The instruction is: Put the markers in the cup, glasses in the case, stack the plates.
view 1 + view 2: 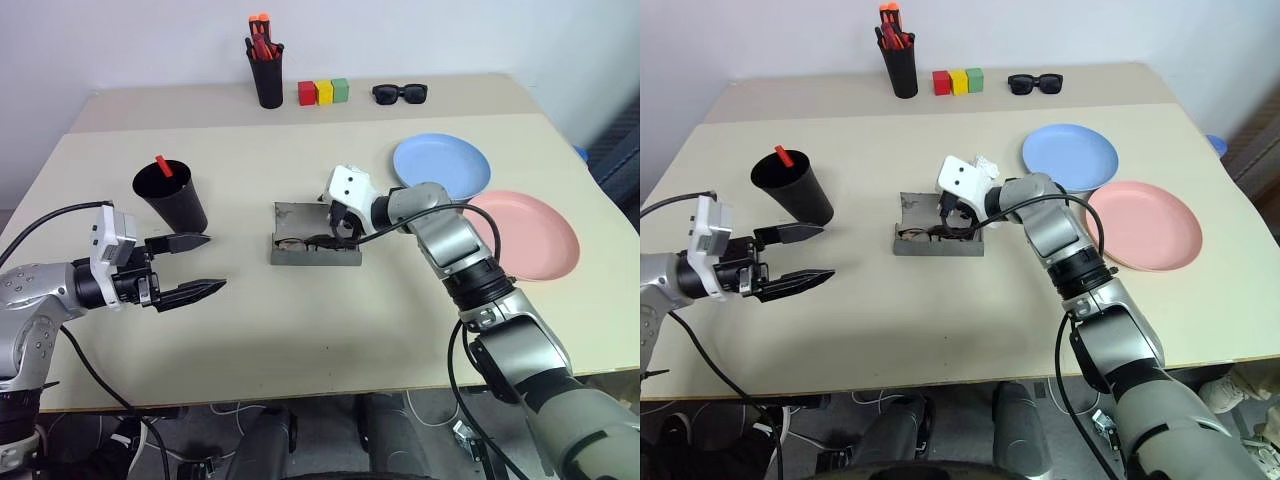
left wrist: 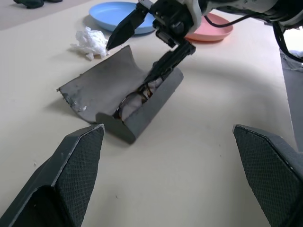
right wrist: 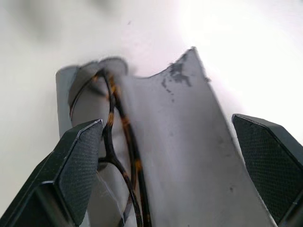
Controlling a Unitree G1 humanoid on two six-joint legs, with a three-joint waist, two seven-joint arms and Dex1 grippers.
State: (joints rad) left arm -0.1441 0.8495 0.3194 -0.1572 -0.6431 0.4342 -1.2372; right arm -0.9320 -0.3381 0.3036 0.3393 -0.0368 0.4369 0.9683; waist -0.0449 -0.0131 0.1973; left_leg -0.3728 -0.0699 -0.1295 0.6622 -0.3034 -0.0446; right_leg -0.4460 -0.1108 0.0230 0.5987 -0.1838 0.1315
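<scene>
The grey case (image 1: 316, 248) lies with its lid open mid-table, and the tortoiseshell glasses (image 3: 113, 142) rest inside its trough. My right gripper (image 1: 334, 230) hovers over the case's right end, open, one finger above the lid and one at the trough, holding nothing. To the left stands the black cup (image 1: 172, 198), and a marker's red end (image 1: 162, 166) pokes out of it. Just in front of the cup, my left gripper (image 1: 215, 262) is open and empty. The blue plate (image 1: 441, 164) and the pink plate (image 1: 527, 236) lie side by side at the right.
A black pen holder (image 1: 267, 74) with orange-red pens, three coloured blocks (image 1: 323, 92) and black sunglasses (image 1: 400, 94) line the table's back. A crumpled white tissue (image 2: 90, 41) lies behind the case, near the blue plate.
</scene>
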